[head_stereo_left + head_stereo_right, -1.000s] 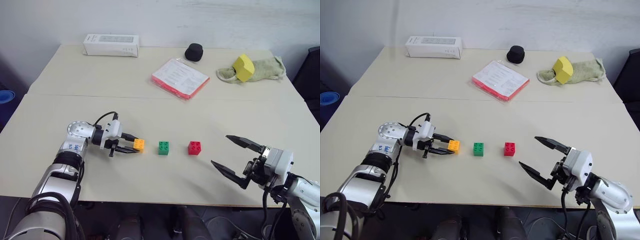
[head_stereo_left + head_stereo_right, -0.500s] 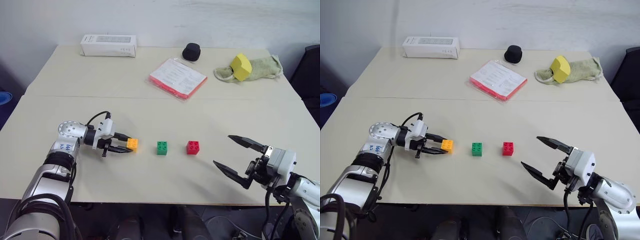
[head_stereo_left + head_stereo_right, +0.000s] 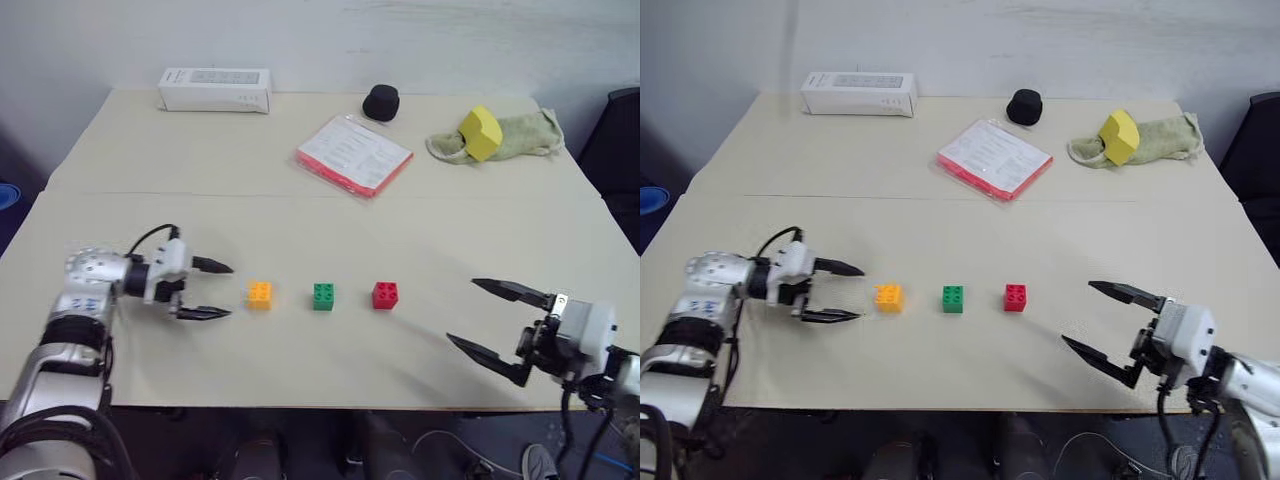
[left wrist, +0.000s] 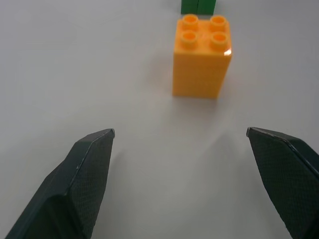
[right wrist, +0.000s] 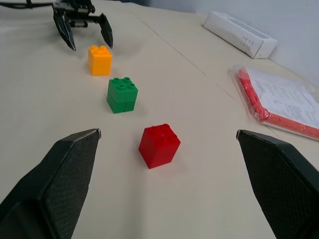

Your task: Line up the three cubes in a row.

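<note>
Three small studded cubes sit in a row near the table's front: orange-yellow, green and red, evenly spaced and apart from one another. My left gripper stands open just left of the orange-yellow cube, a small gap between them, nothing between its fingers. At the front right, my right gripper is open and empty, well to the right of the red cube. The right wrist view also takes in the green cube and the left gripper.
Along the back of the table lie a white box, a black round object, a red-edged sleeve of papers, and a larger yellow block on a green cloth.
My left gripper has let go of the orange-yellow cube, opened wide and drawn back to the left. The cube stays on the table. The right gripper shifted slightly right.
</note>
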